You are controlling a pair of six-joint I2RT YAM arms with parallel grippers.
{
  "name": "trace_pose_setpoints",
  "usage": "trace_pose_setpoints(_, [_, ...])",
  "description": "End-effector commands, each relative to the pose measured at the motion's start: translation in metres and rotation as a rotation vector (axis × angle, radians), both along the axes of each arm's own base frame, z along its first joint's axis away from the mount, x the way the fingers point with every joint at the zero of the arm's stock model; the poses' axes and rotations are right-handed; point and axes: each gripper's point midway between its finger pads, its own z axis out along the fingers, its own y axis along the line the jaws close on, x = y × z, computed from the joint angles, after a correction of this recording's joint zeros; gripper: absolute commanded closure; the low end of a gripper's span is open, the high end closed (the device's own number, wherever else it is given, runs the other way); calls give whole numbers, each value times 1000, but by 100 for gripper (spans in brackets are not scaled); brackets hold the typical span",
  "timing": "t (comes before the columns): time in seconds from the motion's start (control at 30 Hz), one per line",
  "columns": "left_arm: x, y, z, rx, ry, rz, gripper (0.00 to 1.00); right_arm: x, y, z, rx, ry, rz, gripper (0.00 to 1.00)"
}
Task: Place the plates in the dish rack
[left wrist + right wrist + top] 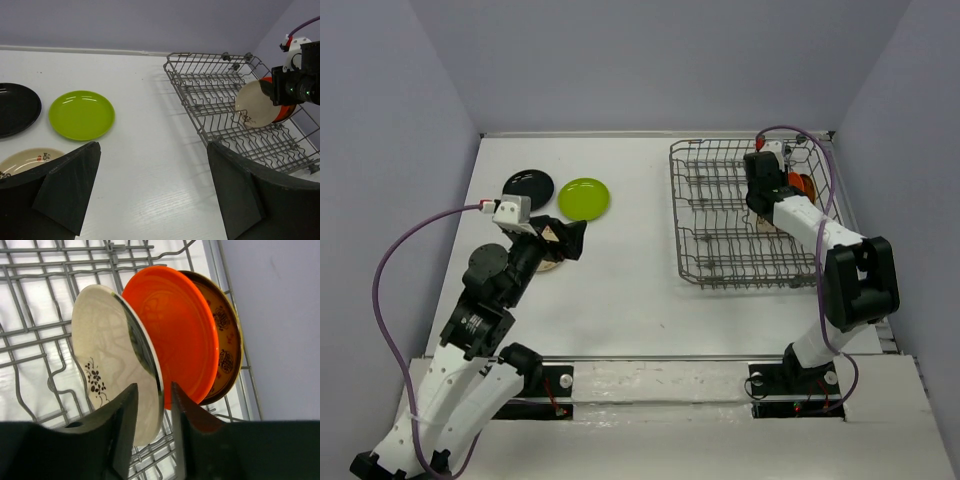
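The grey wire dish rack sits at the right. Three plates stand on edge in its far right corner: a cream plate with a dark flower sprig, an orange plate and a brown plate with yellow pattern. My right gripper straddles the cream plate's rim, its jaws slightly parted with a small gap showing. On the table at the left lie a black plate, a lime green plate and a cream patterned plate. My left gripper hovers wide open near them, holding nothing.
Most of the rack's tine rows stand bare to the left of the loaded plates. Grey walls enclose the white table on three sides. The right arm reaches over the rack's right edge.
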Motion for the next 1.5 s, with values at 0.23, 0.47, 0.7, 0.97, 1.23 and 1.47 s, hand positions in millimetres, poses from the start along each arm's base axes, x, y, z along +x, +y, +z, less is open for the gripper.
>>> trace_pose_setpoints(0.23, [19,-5,-18,-4,65,14,1,1,31,46,265,-155,78,37])
trace_pose_setpoints(0.47, [41,-4,-45,-30,187,51,1,-18,88,91,572,-290,330,21])
trace_pose_setpoints(0.7, [70,-3,-67,-153,301,52,4,-59,137,137,821,-436,588,20])
trace_pose_setpoints(0.97, [129,11,-90,-331,388,175,10,-86,179,127,1000,-409,771,33])
trace_pose_setpoints(1.23, [203,58,-118,-274,453,401,14,-93,183,119,1007,-398,792,38])
trace_pose_setpoints(1.47, [231,75,-163,-155,556,477,20,-100,180,127,1000,-433,805,39])
